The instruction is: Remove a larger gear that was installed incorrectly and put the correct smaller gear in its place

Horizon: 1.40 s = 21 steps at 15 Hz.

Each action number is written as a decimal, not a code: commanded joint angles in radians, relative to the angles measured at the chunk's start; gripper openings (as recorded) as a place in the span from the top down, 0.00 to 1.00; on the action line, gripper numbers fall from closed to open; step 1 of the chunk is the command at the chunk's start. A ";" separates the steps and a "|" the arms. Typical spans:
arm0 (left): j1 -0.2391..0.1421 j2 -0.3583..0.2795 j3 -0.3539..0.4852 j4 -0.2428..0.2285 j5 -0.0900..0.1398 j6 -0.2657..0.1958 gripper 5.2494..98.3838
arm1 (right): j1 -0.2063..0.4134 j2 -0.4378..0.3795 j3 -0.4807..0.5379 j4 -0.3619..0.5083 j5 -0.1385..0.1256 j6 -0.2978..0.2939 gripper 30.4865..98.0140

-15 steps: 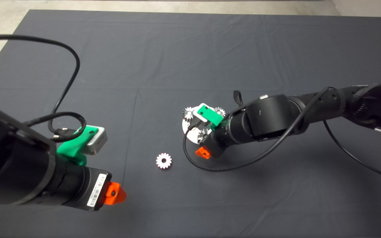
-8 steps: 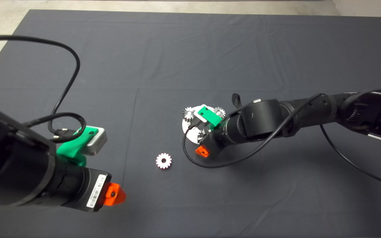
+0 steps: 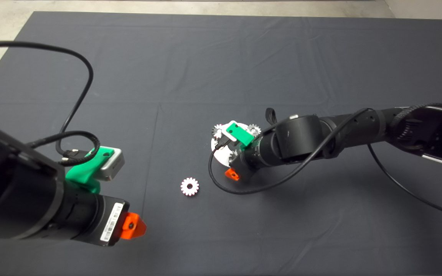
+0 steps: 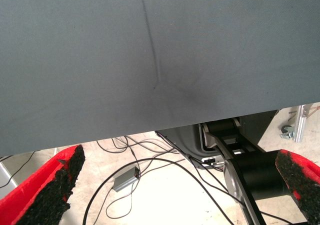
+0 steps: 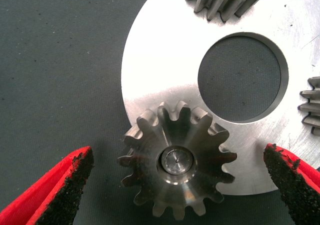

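My right gripper [image 5: 177,185] wide open astride the larger gear [image 5: 176,165] at the disc plate's [image 5: 160,65] edge, nothing held.

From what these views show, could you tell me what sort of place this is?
Probably a robotics lab bench: a dark mat on a table, loose cables on the bare floor, and a metal plate carrying gears, the larger gear among them.

Even, soft overhead light, faint shadows under the arms, perhaps slight glare on the metal plate [image 5: 165,60].

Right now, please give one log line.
right end effector: open, astride larger gear on plate | left end effector: open, idle | smaller gear: on mat
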 commanded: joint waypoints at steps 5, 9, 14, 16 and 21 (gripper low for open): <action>-0.015 0.000 0.029 -0.019 0.032 -0.009 0.00 | 0.011 0.005 -0.019 -0.025 0.001 -0.003 0.19; -0.015 0.000 0.030 -0.020 0.032 -0.010 0.00 | 0.013 0.005 -0.017 -0.025 0.002 -0.006 0.26; -0.015 -0.001 0.035 -0.020 0.032 -0.012 0.00 | 0.011 0.011 -0.014 -0.025 0.002 0.002 0.38; -0.015 -0.001 0.035 -0.020 0.032 -0.012 0.00 | 0.011 0.011 -0.016 -0.025 0.002 0.002 0.42; -0.015 0.000 0.035 -0.020 0.032 -0.012 0.00 | -0.010 0.026 -0.017 -0.025 0.001 -0.006 0.52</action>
